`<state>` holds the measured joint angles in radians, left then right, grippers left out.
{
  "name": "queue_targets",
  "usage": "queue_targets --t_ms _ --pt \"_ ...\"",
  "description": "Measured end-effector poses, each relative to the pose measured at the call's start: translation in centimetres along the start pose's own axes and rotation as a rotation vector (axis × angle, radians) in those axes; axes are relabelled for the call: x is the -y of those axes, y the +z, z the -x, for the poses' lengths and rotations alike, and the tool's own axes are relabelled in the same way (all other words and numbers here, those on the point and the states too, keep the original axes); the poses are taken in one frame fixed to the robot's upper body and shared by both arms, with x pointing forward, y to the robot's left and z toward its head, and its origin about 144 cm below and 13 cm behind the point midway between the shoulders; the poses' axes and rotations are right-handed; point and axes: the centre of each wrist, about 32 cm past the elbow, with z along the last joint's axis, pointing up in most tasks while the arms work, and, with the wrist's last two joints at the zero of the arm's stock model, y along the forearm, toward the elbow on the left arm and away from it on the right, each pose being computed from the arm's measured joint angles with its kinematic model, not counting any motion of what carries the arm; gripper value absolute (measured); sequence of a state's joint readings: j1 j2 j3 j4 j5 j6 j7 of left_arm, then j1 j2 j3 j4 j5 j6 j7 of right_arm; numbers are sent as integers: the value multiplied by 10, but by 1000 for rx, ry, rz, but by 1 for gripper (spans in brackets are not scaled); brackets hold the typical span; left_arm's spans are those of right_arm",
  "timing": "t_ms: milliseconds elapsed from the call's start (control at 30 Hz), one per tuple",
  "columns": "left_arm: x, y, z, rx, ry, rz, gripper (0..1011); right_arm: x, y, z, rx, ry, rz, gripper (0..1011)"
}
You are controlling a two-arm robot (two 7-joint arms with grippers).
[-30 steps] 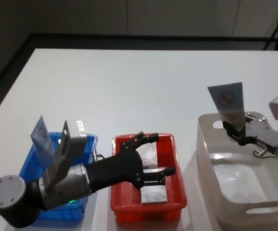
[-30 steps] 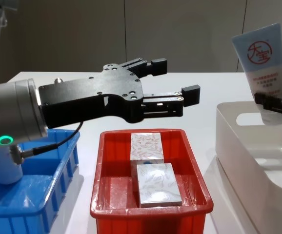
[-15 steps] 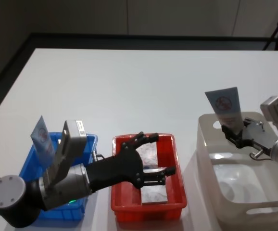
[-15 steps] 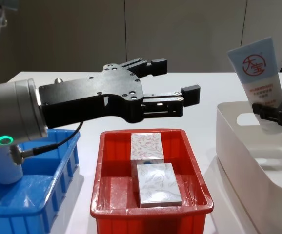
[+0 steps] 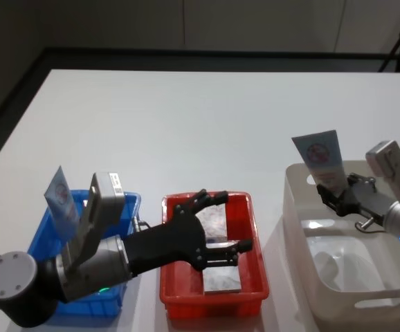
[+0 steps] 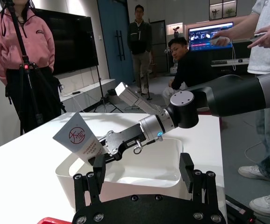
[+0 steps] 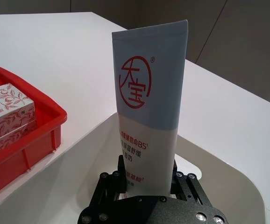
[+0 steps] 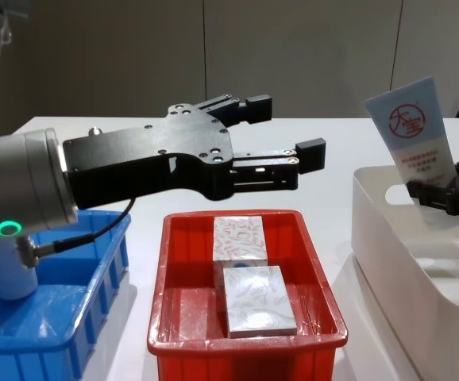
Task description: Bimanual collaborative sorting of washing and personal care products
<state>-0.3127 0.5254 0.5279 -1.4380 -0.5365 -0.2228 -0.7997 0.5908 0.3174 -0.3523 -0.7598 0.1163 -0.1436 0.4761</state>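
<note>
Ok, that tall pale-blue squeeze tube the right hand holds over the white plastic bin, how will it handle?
The tall pale-blue squeeze tube is probably soft-walled, so it may dent where the right hand clamps its lower end. Gripped that low and leaning, it could pivot in the grip. Its flat crimped top suggests it would not roll far.

The left arm [image 8: 23,186] is a silver-grey cylinder with a green ring [image 8: 7,229] at the chest view's lower left, ending in a flat black, screw-studded left gripper [image 8: 285,127]; the right gripper [image 7: 146,181] is black too.
</note>
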Motion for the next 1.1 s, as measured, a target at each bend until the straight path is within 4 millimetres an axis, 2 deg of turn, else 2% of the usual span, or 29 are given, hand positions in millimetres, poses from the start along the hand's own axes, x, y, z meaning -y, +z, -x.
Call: queue_targets --t_ms 1100 --pt "0 0 0 0 0 0 1002 -19 -12 4 -11 7 79 482"
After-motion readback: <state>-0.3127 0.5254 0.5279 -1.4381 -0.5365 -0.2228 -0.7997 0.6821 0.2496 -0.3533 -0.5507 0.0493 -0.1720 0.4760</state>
